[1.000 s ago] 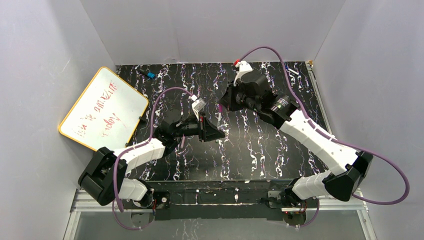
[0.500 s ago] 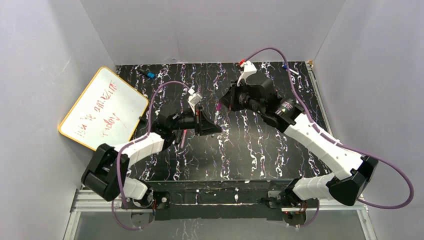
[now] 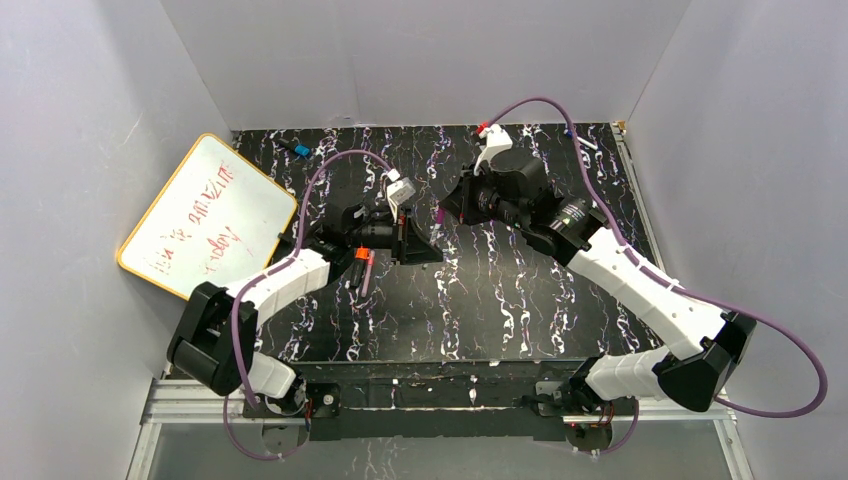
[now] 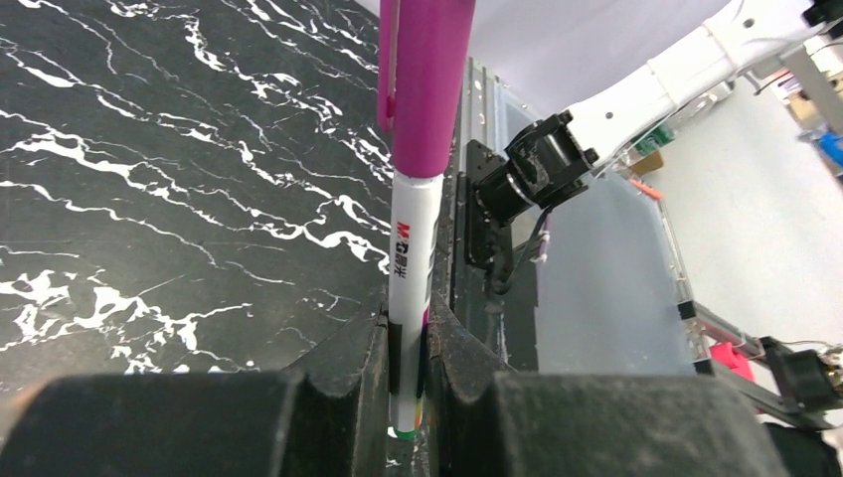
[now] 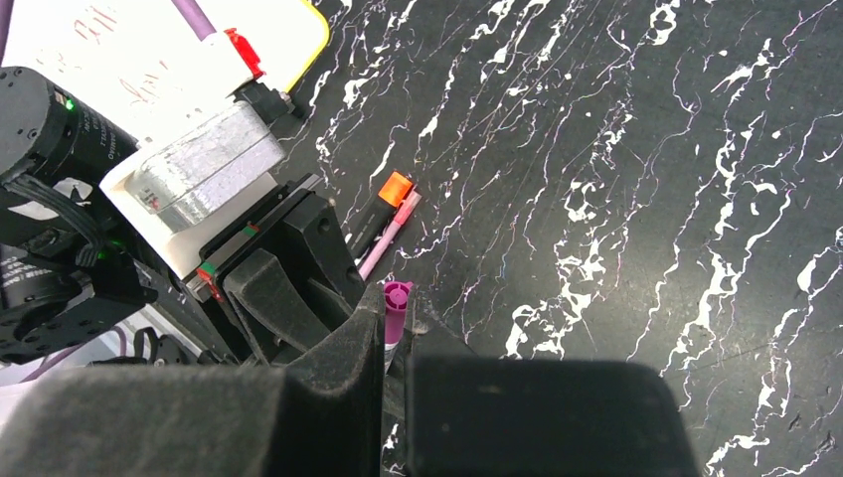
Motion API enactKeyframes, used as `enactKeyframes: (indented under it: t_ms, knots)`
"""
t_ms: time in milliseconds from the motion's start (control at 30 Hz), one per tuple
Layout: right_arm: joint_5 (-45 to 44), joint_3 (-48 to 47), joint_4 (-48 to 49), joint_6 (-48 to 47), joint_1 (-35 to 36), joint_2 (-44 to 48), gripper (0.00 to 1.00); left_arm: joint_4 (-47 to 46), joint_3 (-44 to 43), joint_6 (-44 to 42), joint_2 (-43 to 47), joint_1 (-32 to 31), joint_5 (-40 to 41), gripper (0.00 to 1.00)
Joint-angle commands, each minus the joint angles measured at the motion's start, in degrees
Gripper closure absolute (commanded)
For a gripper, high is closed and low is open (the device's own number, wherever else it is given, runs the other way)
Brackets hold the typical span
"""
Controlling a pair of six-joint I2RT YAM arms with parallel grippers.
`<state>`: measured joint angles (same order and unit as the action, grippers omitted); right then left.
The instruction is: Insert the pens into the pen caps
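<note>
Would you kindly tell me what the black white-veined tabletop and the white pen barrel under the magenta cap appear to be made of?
Black white-veined tabletop: probably a marble-print laminate or sheet, fairly matte; the veins look flat and printed, with no glare. White cylindrical pen barrel: smooth, slightly glossy plastic, judging by its even colour and crisp printed lettering.

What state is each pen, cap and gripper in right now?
left gripper, shut on white pen
white pen, clamped by its barrel, magenta cap over its far end
right gripper, shut on magenta tube
magenta tube, gripped, hollow end showing
black pen, lying loose, orange end
pink pen, lying loose beside black pen
</note>
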<state>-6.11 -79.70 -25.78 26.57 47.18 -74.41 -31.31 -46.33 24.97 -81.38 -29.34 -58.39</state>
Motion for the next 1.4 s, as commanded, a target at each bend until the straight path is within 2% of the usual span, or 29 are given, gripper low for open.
enactKeyframes:
  t_ms: [0, 300, 367, 567, 733, 833, 933, 1033, 1233, 1367]
  knots:
    - [9.04, 0.91, -3.99, 0.84, 2.81, 0.83, 0.99, 9.02, -3.59, -6.32, 2.13, 2.14, 8.70, 1.00]
    - [12.31, 1.57, -4.35, 0.33, 3.44, -0.42, 0.92, 10.89, -3.46, -8.26, 2.46, 2.71, 12.02, 1.00]
    - [12.79, 1.57, -4.43, 0.14, 3.45, -0.59, 0.87, 11.69, -3.63, -9.13, 2.38, 2.71, 12.49, 1.00]
    - [13.78, 1.22, -4.78, -0.74, 3.45, -0.87, 0.59, 11.88, -3.39, -9.17, 2.20, 2.71, 12.44, 1.00]
    - [10.92, 2.08, -3.87, -1.50, 3.45, 1.24, 0.37, 11.56, -2.62, -9.02, 2.53, 2.71, 12.48, 1.00]
    - [8.16, 4.36, -1.19, -2.13, 3.42, 4.20, 0.20, 11.09, -1.43, -9.15, 3.10, 2.71, 12.47, 1.00]
    - [6.43, 7.30, 2.91, -3.55, 3.43, 7.31, 0.10, 10.88, -0.51, -9.15, 3.65, 2.71, 12.17, 1.00]
    - [6.43, 9.30, 6.66, -5.08, 3.44, 8.37, 0.06, 11.76, -0.01, -9.74, 4.31, 2.71, 12.34, 1.00]
    - [7.29, 11.33, 14.14, -5.93, 3.28, 7.19, 0.06, 10.62, 1.15, -8.61, 5.55, 2.71, 11.41, 1.00]
    - [2.64, 13.16, 19.70, -6.53, 3.31, 7.11, 0.08, 10.54, 1.24, -8.22, 6.33, 2.71, 10.41, 1.00]
